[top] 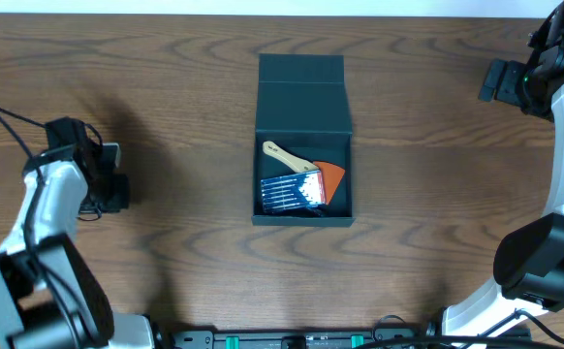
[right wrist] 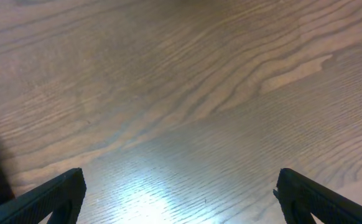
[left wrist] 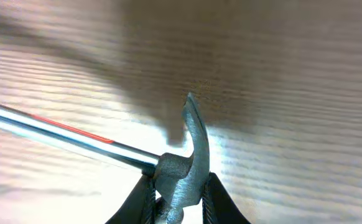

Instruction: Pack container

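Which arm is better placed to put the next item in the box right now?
Left. The left gripper is shut on the hammer by its head, ready to carry it to the open container. The right gripper is open and empty, with only the table in its view.

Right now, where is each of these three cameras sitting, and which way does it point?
Overhead: fixed above, looking straight down at the table and open container; the left arm and right arm show at the sides.
Left wrist: on the left arm, looking along its jaws, which clamp a hammer head above the wood.
Right wrist: on the right arm, facing bare wood; its jaws show wide apart, empty.
Shared: all three see the same wooden tabletop.
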Tool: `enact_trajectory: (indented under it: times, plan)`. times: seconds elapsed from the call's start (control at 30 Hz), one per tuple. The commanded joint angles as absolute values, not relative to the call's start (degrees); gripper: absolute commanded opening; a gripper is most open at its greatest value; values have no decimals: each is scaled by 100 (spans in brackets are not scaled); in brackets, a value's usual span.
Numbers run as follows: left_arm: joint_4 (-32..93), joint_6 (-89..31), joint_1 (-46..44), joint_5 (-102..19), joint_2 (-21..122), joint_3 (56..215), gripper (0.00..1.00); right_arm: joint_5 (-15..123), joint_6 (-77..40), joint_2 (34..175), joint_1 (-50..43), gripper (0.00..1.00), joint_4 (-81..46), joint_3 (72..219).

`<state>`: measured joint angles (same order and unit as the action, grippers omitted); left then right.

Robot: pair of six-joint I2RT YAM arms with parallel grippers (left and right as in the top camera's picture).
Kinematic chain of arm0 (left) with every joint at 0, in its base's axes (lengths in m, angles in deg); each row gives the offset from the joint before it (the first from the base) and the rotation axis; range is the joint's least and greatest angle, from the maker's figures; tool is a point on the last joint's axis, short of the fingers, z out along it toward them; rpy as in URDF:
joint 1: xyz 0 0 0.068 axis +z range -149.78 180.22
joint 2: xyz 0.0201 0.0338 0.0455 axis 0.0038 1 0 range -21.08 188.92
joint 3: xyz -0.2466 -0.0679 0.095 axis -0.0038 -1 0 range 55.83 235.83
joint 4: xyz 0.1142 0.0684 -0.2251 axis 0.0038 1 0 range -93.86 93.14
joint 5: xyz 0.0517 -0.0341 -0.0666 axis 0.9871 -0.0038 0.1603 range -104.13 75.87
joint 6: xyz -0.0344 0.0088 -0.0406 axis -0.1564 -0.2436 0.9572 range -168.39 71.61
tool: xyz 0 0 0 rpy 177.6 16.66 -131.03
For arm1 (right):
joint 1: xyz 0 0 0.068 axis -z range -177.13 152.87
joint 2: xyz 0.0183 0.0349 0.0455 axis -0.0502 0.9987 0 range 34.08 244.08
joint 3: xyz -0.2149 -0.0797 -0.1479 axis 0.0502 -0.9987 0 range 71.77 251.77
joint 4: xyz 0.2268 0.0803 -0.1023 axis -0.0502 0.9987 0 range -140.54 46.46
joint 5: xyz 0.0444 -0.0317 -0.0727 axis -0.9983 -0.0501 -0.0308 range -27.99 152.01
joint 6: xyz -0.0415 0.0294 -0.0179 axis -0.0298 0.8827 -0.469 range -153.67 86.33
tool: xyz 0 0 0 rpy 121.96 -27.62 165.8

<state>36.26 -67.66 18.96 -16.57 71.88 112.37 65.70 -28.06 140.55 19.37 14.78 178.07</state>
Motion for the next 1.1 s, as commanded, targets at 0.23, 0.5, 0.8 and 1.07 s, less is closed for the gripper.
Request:
enact_trajectory:
  times: [0.23, 0.5, 0.8, 1.07]
  plan:
    - [4096, -6652, 1629, -2042, 6231, 11355, 6, 6631, -2861, 14108, 1972, 99, 1483, 17772]
    - [4824, -5881, -298, -2201, 6163, 12878, 6, 6629, -2861, 14108, 1972, 99, 1550, 17772]
    - [4839, -5061, -2303, -1906, 6364, 14260, 6, 6624, -2861, 14108, 1972, 99, 1821, 17772]
    - [4791, -4725, -3308, -1906, 6928, 14297, 6, 6605, -2858, 14108, 1972, 99, 2023, 17772]
